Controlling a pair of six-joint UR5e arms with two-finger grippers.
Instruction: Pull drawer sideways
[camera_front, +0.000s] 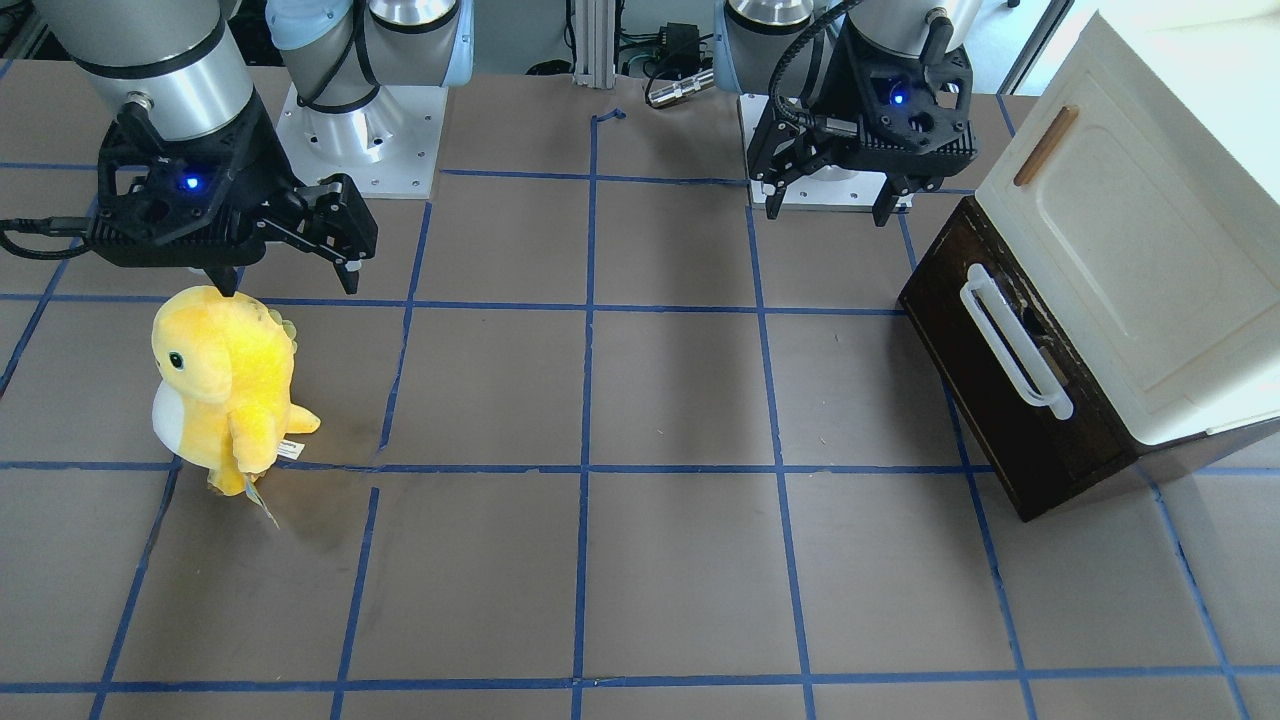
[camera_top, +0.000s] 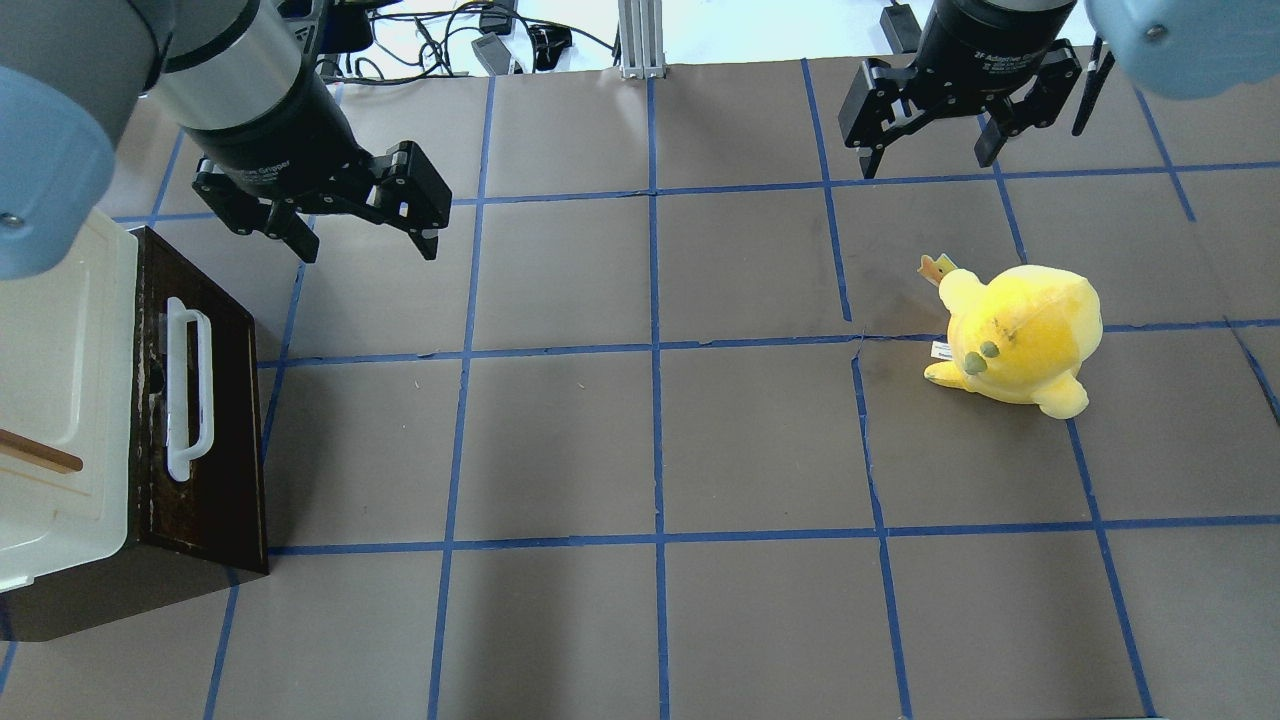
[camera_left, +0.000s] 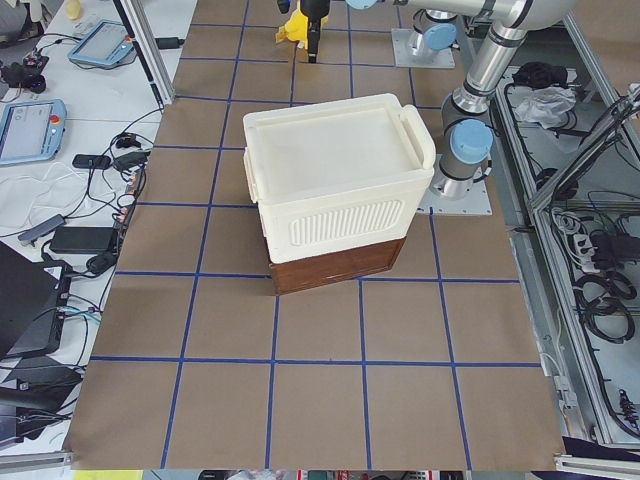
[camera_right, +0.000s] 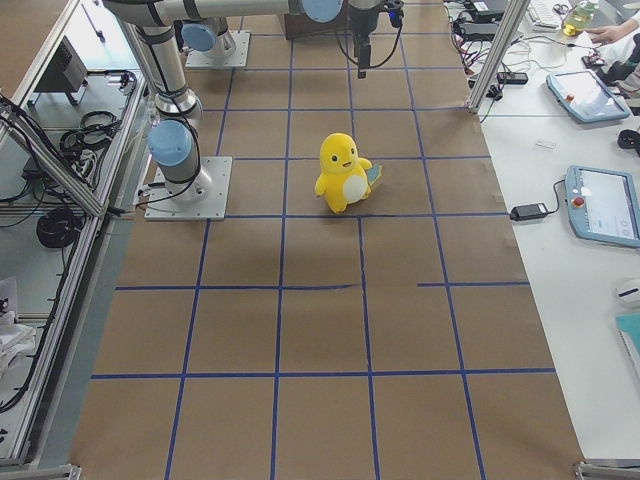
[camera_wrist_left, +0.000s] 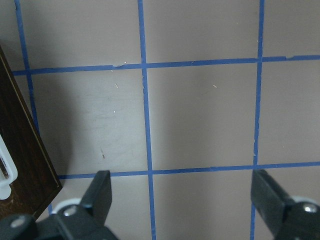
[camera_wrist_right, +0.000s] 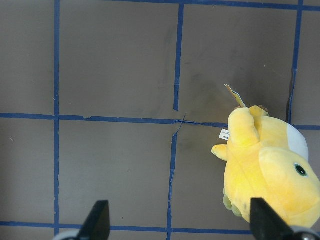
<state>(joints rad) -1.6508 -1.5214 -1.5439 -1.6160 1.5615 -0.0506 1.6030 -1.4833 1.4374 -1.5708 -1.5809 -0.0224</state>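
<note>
While hanging above the table (camera_top: 700, 450) toward its robot-side edge, in the left half and well in from the left edge: left gripper (camera_top: 370, 245), jaws spread wide, nothing between them but bare brown surface and blue tape grid (camera_top: 655, 345). Clear of the drawer (camera_top: 215, 420), just off that drawer's robot-side corner. In the left wrist view, only a dark wedge of it at the picture's left margin.

Drawer in the table's left half, roughly midway between robot-side and operator-side edges, well in from the left edge. Dark brown front turned toward the right edge. Along that front, long white bar handle (camera_top: 188, 390), parallel to the left edge, untouched. Seemingly pushed in, pale interior hidden. Stacked on the dark casing, cream panelled box (camera_top: 60, 330) with thin wooden handle (camera_top: 40, 452) on its panel.

Toward the robot-side edge in the right half: right gripper (camera_top: 925, 155), jaws likewise wide apart and empty. Upright, well in from the right edge and about midway across the table: yellow plush toy (camera_top: 1020, 340), farther from the robot-side edge than that gripper and apart from it. In the right wrist view, near one finger (camera_wrist_right: 267, 222), off to the side of the gap.
</note>
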